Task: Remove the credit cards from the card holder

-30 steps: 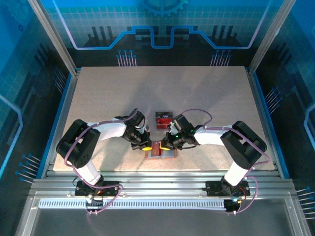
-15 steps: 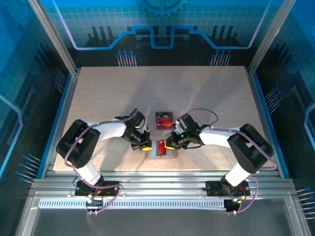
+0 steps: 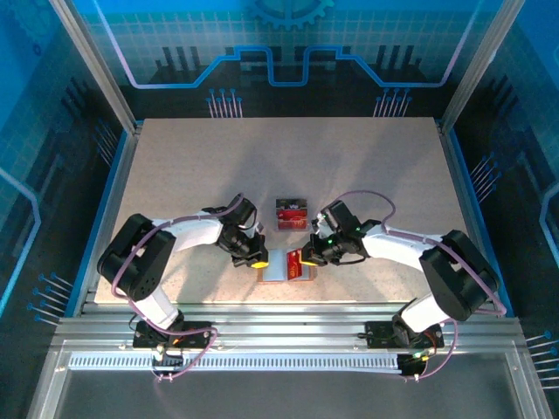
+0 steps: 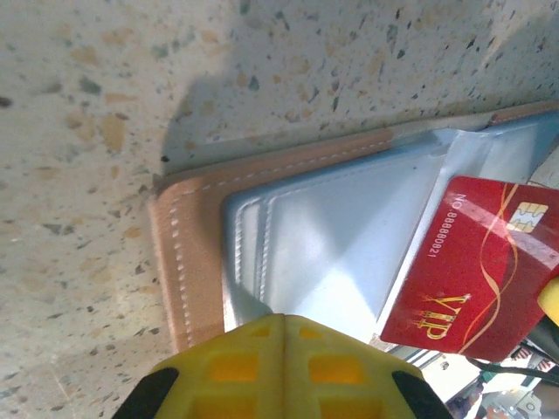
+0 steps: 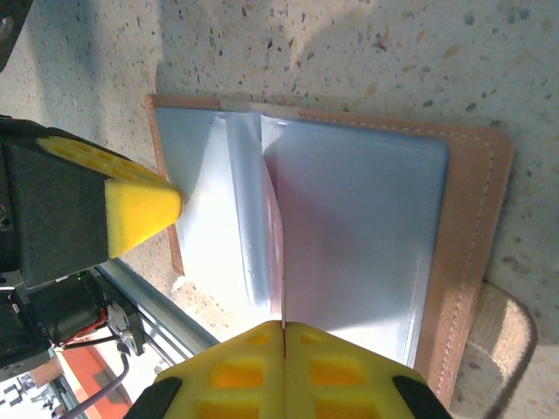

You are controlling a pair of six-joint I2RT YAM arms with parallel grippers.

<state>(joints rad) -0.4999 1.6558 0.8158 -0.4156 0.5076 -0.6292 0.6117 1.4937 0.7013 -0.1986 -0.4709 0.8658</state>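
Card holder [image 5: 367, 201] open — right fingers [image 5: 218, 377] pinching red card [image 4: 472, 271], left fingers [image 4: 229, 365] pressed together

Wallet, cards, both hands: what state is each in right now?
wallet: open, flat on the table, pale inner side up.
left hand: shut, tip resting on the wallet's inner panel.
right hand: shut on the red card.
red card: raised over the wallet, VIP face showing.
second card: lying on the table, apart from the wallet.
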